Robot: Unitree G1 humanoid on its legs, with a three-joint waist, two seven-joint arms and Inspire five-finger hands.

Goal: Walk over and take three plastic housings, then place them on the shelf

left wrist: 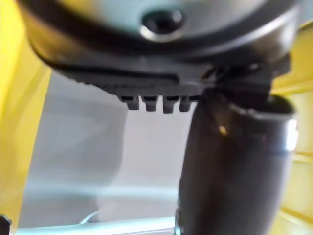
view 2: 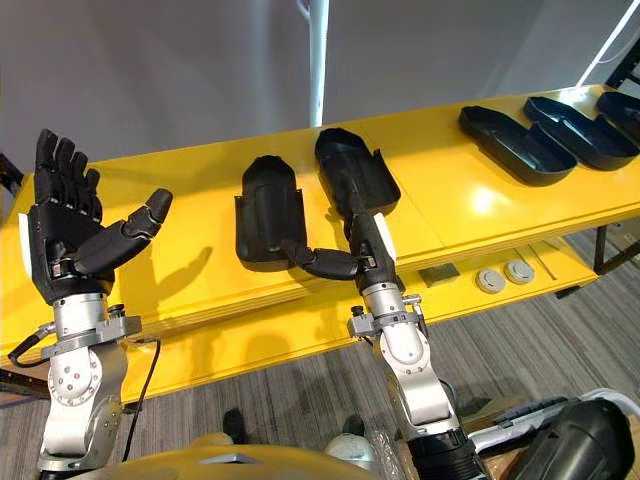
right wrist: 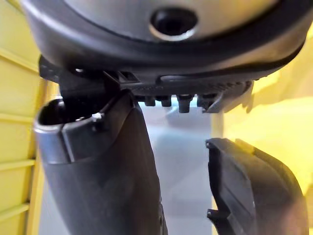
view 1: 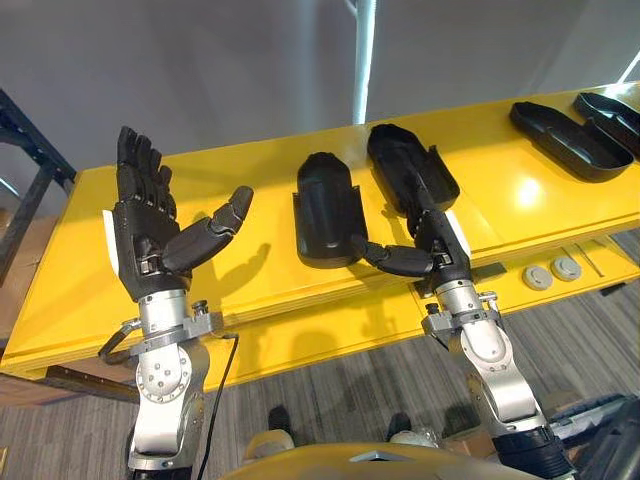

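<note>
Domed housing (view 1: 325, 210) lies by the right hand's (view 1: 440, 240) thumb and hollow housing (view 1: 412, 165) by its fingers, both on the yellow table (view 1: 250, 165). That hand is spread open, holding nothing. At least two more housings (view 1: 565, 140) lie well to its right. The left hand (view 1: 145, 225) is raised, wide open, above bare table near the front edge.

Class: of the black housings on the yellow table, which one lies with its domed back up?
The leftmost housing, at the thumb of the right hand. Its smooth back faces up; the other housings show their hollow insides.
</note>
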